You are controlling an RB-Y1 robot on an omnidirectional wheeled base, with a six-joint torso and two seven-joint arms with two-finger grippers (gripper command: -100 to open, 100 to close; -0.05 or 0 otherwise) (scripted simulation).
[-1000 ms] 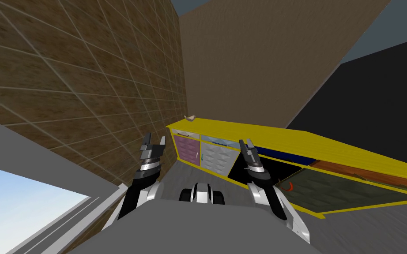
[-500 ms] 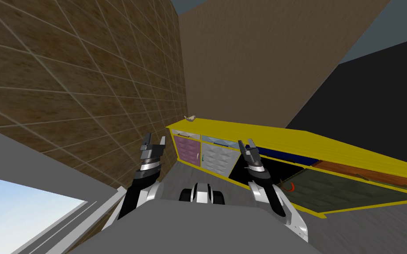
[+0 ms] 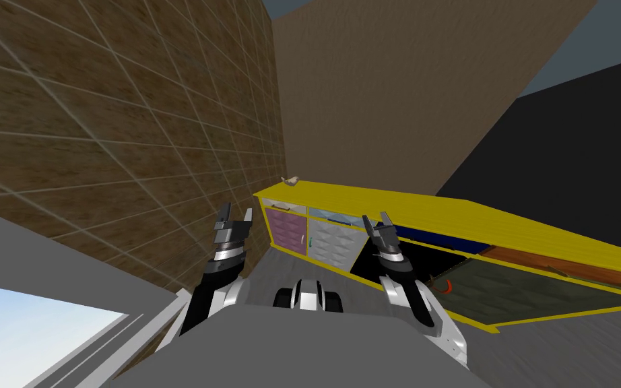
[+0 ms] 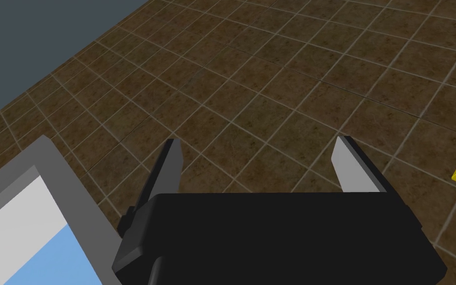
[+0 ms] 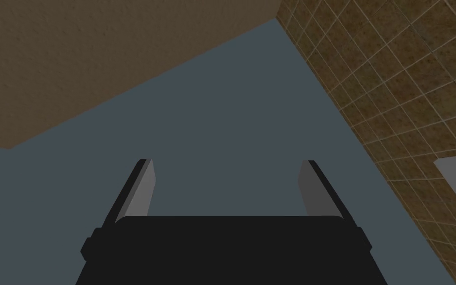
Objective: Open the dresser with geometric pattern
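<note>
While left hand (image 3: pixel 237 214) and right hand (image 3: pixel 375 221) stand wide, empty, the yellow dresser (image 3: pixel 423 205) sits beyond — grey geometric panel (image 3: pixel 328 241) between them.

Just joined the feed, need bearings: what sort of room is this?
Likely a living or dining room in a home: a long yellow dresser with patterned doors along one wall, a small beige ornament on its top, and a window in the brown tiled wall to the left.
</note>
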